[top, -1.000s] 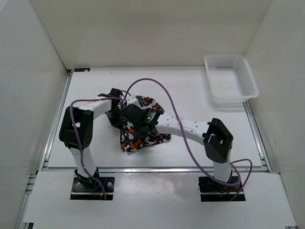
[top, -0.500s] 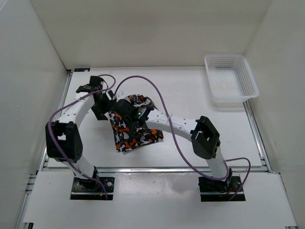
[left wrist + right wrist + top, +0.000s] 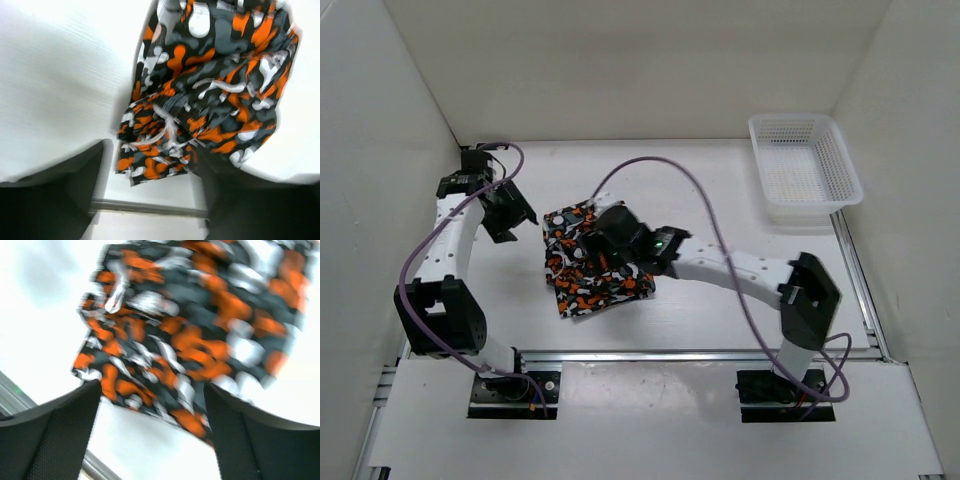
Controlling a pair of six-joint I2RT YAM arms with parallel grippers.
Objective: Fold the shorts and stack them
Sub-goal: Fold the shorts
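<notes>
The shorts (image 3: 590, 270) lie as a folded, roughly square bundle of orange, white, grey and black camouflage on the white table, left of centre. My left gripper (image 3: 515, 215) hovers to their left, apart from the cloth. In the left wrist view its fingers (image 3: 55, 200) stand open around bare table, with the shorts (image 3: 210, 90) beyond them. My right gripper (image 3: 603, 238) hangs over the bundle's far part. Blurred in the right wrist view, the shorts (image 3: 190, 335) fill the space past its open, empty fingers (image 3: 260, 440).
A white mesh basket (image 3: 805, 170) stands at the far right corner of the table. A metal rail (image 3: 700, 353) runs along the near table edge, and another (image 3: 438, 250) along the left side. White walls close in the back and both sides.
Both grippers have let go of the shorts. The left arm swung back to the far left. The right gripper opened and lifted off the bundle, which now lies flatter.
</notes>
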